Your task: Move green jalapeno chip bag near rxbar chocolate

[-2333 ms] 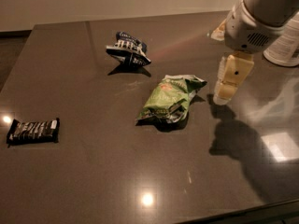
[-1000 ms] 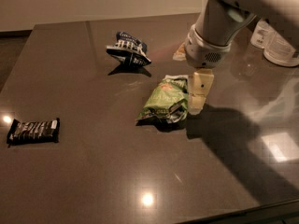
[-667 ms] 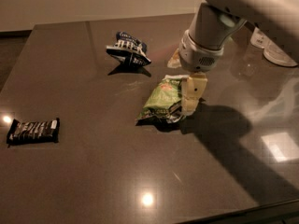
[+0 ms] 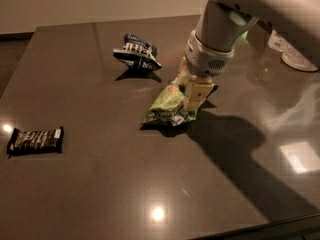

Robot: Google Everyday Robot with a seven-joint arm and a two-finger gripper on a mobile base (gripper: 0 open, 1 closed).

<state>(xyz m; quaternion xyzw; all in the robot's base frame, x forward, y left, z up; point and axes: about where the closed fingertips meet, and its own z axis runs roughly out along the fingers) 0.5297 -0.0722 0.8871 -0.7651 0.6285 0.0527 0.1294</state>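
- The tool [image 4: 190, 93] sits low over the right end of the green jalapeno chip bag [image 4: 166, 105], mid-desk [image 4: 100, 194]; I cannot tell whether it grips.
- The rxbar chocolate [image 4: 35, 140] lies well apart, near left.
- A dark blue bag [image 4: 136, 51] lies farther back.

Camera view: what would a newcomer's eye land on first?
First, the big pale arm reaching in from the upper right, its gripper down at the right end of the green jalapeno chip bag in the middle of the dark table. Next, the rxbar chocolate alone at the left edge, and a dark blue and white bag farther back.
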